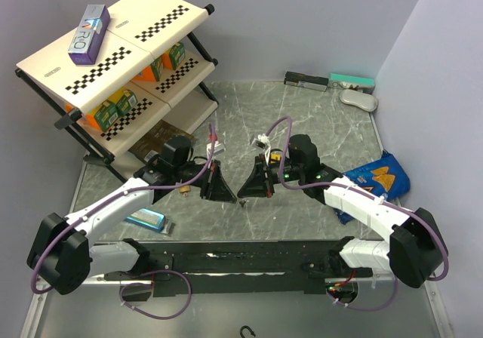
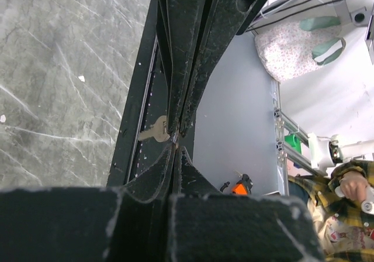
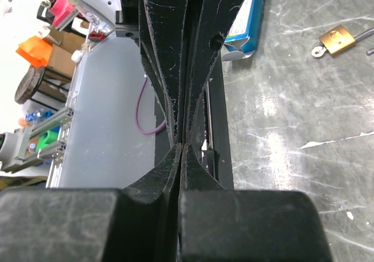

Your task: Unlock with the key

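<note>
Padlock (image 3: 337,38) — one, brass, lying on the surface (image 3: 292,133). One silver key (image 2: 153,131), pinched by the left gripper (image 2: 175,140); right gripper (image 3: 182,144) shut on it too.

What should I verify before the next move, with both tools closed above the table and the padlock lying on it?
1. Key held: ok. The left tool pinches the key at its fingertips.
2. Padlock held steady: not ok. The right tool is shut on the key too; the padlock lies loose on the table, apart from it.
3. Key blade direction: can be seen. The blade of the key shows too, sticking out from the fingertips.
4. Keyhole facing the key: cannot tell. The padlock is too small in view.
5. Padlock locked or open: cannot tell.
</note>
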`<state>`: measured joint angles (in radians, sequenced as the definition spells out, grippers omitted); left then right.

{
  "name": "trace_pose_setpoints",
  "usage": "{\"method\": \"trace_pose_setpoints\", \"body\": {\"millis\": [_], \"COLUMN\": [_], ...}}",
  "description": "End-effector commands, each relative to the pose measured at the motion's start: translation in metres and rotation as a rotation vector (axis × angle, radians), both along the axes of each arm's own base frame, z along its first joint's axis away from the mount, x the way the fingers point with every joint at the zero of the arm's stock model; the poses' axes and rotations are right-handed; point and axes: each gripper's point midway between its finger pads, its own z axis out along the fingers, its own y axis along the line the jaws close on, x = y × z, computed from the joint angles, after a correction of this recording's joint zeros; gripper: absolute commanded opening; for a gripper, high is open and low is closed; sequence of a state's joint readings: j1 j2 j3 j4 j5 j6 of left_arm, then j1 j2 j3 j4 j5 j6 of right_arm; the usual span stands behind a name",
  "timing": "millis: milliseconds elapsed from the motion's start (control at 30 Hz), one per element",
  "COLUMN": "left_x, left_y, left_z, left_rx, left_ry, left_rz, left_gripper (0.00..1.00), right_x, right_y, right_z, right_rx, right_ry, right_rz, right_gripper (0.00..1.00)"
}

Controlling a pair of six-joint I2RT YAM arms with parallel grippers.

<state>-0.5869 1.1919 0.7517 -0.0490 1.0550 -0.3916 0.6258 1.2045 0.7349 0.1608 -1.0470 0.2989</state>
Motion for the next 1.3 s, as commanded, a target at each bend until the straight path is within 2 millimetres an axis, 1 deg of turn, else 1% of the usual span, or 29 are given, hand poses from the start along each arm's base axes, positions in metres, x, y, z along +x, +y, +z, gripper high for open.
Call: {"method": "trace_pose_setpoints", "body": {"millis": [0, 33, 100, 167, 200, 233, 267, 300, 367, 433, 467, 500, 533, 567, 600, 633, 667, 700, 733, 767, 800, 833, 867, 933, 1000, 1033, 1100, 1133, 1267], "left_x": [0.024, 0.028, 0.042, 0.050, 0.056, 0.069, 0.074, 0.083, 0.110, 0.128, 0.140, 0.145, 0.151, 0.158, 0.162, 0.170, 0.176, 0.180, 0.188, 0.192, 0.196, 0.205, 0.208, 0.219, 0.228, 0.229, 0.232, 0.230, 0.218], "left_y": [-0.007, -0.008, -0.009, -0.010, -0.010, -0.011, -0.011, -0.011, -0.013, -0.019, -0.025, -0.029, -0.035, -0.042, -0.047, -0.053, -0.060, -0.065, -0.072, -0.078, -0.081, -0.087, -0.092, -0.100, -0.108, -0.109, -0.114, -0.114, -0.119], "left_z": [0.024, 0.025, 0.029, 0.043, 0.047, 0.057, 0.055, 0.056, 0.044, 0.040, 0.020, 0.015, 0.017, -0.001, -0.007, -0.004, -0.024, -0.028, -0.025, -0.044, -0.051, -0.048, -0.065, -0.079, -0.082, -0.096, -0.105, -0.119, -0.137], "left_rx": [-0.045, -0.046, -0.043, -0.082, -0.092, -0.123, -0.126, -0.132, -0.098, -0.071, -0.033, -0.027, -0.038, -0.015, -0.009, -0.016, 0.017, 0.023, 0.017, 0.051, 0.068, 0.061, 0.091, 0.117, 0.126, 0.157, 0.181, 0.212, 0.260], "left_ry": [-0.121, -0.124, -0.149, -0.202, -0.216, -0.251, -0.252, -0.246, -0.221, -0.194, -0.159, -0.142, -0.144, -0.115, -0.104, -0.106, -0.074, -0.077, -0.088, -0.068, -0.070, -0.081, -0.063, -0.054, -0.063, -0.044, -0.044, -0.023, 0.003], "left_rz": [0.101, 0.123, 0.192, 0.237, 0.267, 0.335, 0.368, 0.412, 0.516, 0.557, 0.572, 0.576, 0.566, 0.550, 0.543, 0.539, 0.524, 0.517, 0.515, 0.508, 0.505, 0.507, 0.503, 0.506, 0.508, 0.507, 0.510, 0.506, 0.505], "left_gripper": [0.09, 0.41, 0.75, 0.86, 0.91, 0.97, 0.99, 0.99, 0.99, 0.99, 0.99, 0.99, 0.99, 0.99, 0.99, 0.99, 0.99, 0.99, 0.98, 0.98, 0.98, 0.98, 0.98, 0.98, 0.98, 0.98, 0.98, 0.98, 0.97], "right_x": [0.004, 0.009, 0.026, 0.036, 0.051, 0.057, 0.064, 0.075, 0.089, 0.107, 0.112, 0.112, 0.120, 0.120, 0.118, 0.117, 0.118, 0.113, 0.111, 0.110, 0.106, 0.105, 0.102, 0.100, 0.099, 0.099, 0.098, 0.098, 0.098], "right_y": [0.003, 0.002, -0.007, -0.015, -0.025, -0.033, -0.040, -0.054, -0.073, -0.103, -0.114, -0.124, -0.142, -0.149, -0.157, -0.163, -0.170, -0.173, -0.176, -0.179, -0.181, -0.182, -0.185, -0.188, -0.191, -0.192, -0.196, -0.197, -0.198], "right_z": [0.022, 0.019, 0.011, 0.008, 0.009, 0.002, 0.000, 0.001, -0.006, -0.010, -0.011, -0.008, -0.011, -0.010, -0.006, -0.007, -0.006, -0.001, -0.003, -0.003, 0.001, 0.002, 0.002, 0.002, 0.002, 0.004, 0.003, 0.003, 0.003], "right_rx": [0.051, 0.042, 0.035, 0.048, 0.057, 0.047, 0.042, 0.043, 0.026, 0.004, -0.001, 0.005, -0.005, -0.005, 0.006, 0.002, -0.001, 0.012, 0.005, 0.002, 0.010, 0.008, 0.005, -0.006, -0.018, -0.017, -0.031, -0.033, -0.034], "right_ry": [-0.065, -0.051, -0.033, 0.002, -0.005, 0.017, 0.019, 0.012, 0.021, 0.022, 0.019, 0.000, -0.002, -0.015, -0.046, -0.050, -0.067, -0.101, -0.100, -0.112, -0.137, -0.145, -0.153, -0.169, -0.181, -0.191, -0.196, -0.199, -0.203], "right_rz": [-0.017, -0.045, -0.128, -0.188, -0.258, -0.303, -0.348, -0.421, -0.536, -0.701, -0.754, -0.800, -0.887, -0.924, -0.958, -0.991, -1.031, -1.045, -1.058, -1.077, -1.082, -1.089, -1.100, -1.109, -1.122, -1.127, -1.143, -1.147, -1.151], "right_gripper": [0.00, 0.00, 0.00, 0.00, 0.00, 0.00, 0.00, 0.00, 0.00, 0.00, 0.00, 0.00, 0.00, 0.00, 0.00, 0.00, 0.00, 0.00, 0.00, 0.00, 0.00, 0.00, 0.00, 0.00, 0.00, 0.00, 0.00, 0.00, 0.00]}}
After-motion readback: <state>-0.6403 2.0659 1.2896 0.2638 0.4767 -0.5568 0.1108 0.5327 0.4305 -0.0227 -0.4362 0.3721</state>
